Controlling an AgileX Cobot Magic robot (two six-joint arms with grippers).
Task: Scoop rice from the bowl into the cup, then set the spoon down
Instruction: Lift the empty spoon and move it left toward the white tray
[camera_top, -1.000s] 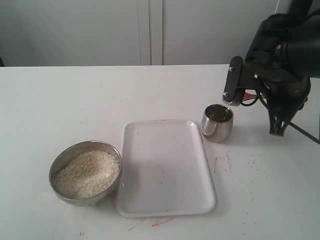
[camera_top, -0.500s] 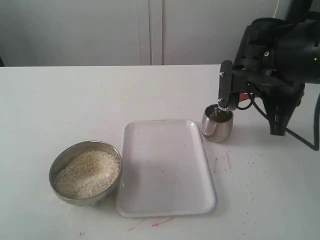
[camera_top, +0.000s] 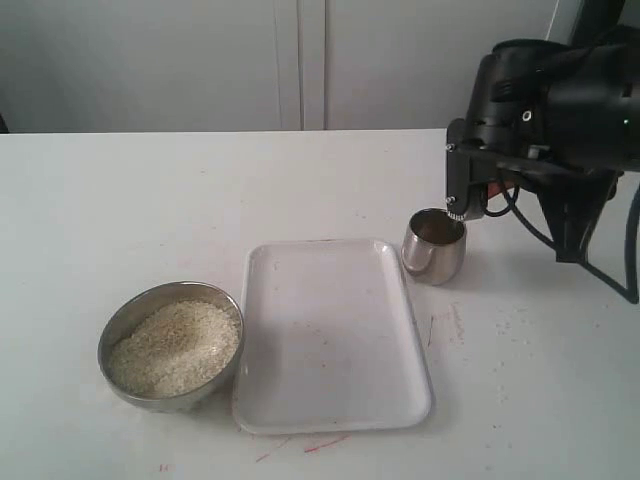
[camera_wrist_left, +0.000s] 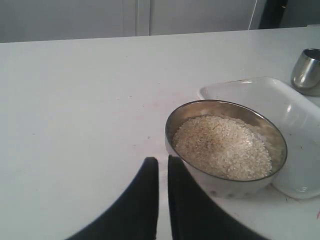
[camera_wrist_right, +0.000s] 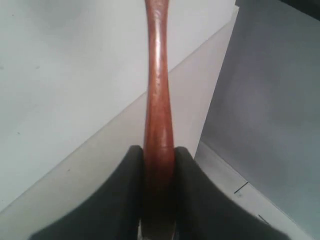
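spoon (camera_wrist_right: 158, 95): slim, glossy reddish-brown handle | right pincer (camera_wrist_right: 158, 154): pinching it | left pincer (camera_wrist_left: 162, 162): slightly open near bowl (camera_wrist_left: 225, 102)

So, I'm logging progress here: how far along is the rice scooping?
Done: the right gripper is shut on the spoon. In hand: it hovers just above the cup, whose contents I cannot make out. Left: setting the spoon down. The bowl is well filled with rice.
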